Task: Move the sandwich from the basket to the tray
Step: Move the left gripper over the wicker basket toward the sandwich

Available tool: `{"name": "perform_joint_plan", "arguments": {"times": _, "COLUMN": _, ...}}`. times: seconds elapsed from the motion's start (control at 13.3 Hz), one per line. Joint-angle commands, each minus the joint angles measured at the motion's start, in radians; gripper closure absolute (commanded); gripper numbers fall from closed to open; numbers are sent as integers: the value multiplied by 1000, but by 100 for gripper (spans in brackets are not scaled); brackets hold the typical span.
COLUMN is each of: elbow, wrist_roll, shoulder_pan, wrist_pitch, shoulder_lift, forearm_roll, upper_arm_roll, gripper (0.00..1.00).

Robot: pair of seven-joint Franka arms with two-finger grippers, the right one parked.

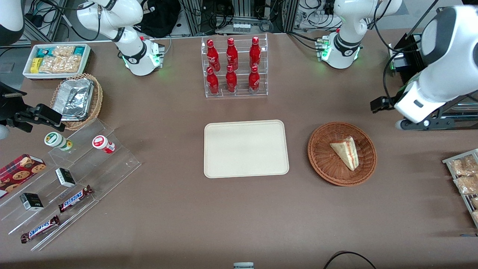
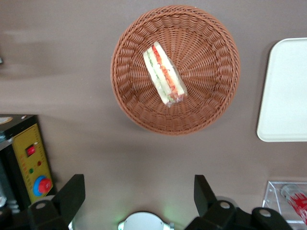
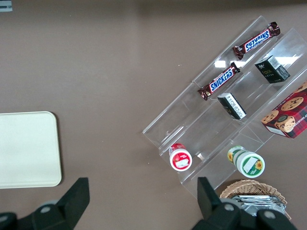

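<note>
The sandwich (image 1: 345,152) (image 2: 164,74), a pale bread wedge with red, yellow and green filling, lies in the round reddish-brown basket (image 1: 317,157) (image 2: 129,91). Beside the basket, toward the parked arm's end, the cream tray (image 1: 245,148) (image 2: 285,91) lies flat on the table with nothing on it. My gripper (image 2: 139,191) hangs high above the bare tabletop, farther from the front camera than the basket and toward the working arm's end. It is open wide, and nothing is between its black fingers (image 2: 72,191).
A clear rack of red bottles (image 1: 233,67) stands farther back than the tray. A yellow control box (image 2: 31,158) sits near the working arm. Snack packets (image 1: 465,175) lie at the working arm's end. A clear stepped shelf (image 1: 74,175), tan foil-tray basket (image 1: 76,101) and white bin (image 1: 56,59) are at the parked arm's end.
</note>
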Motion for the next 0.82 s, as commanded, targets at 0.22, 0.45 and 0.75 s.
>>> {"name": "perform_joint_plan", "arguments": {"times": 0.22, "elbow": -292, "wrist_roll": 9, "shoulder_pan": -1, "wrist_pitch": 346, "shoulder_lift": -25, "forearm_roll": -2, "upper_arm_roll": -2, "gripper": 0}}
{"name": "perform_joint_plan", "arguments": {"times": 0.45, "elbow": -408, "wrist_roll": 9, "shoulder_pan": -1, "wrist_pitch": 531, "shoulder_lift": -17, "forearm_roll": -1, "upper_arm_roll": -2, "gripper": 0}}
{"name": "perform_joint_plan", "arguments": {"times": 0.75, "elbow": -456, "wrist_roll": -61, "shoulder_pan": -1, "wrist_pitch": 629, "shoulder_lift": 6, "forearm_roll": -2, "upper_arm_roll": -2, "gripper": 0}}
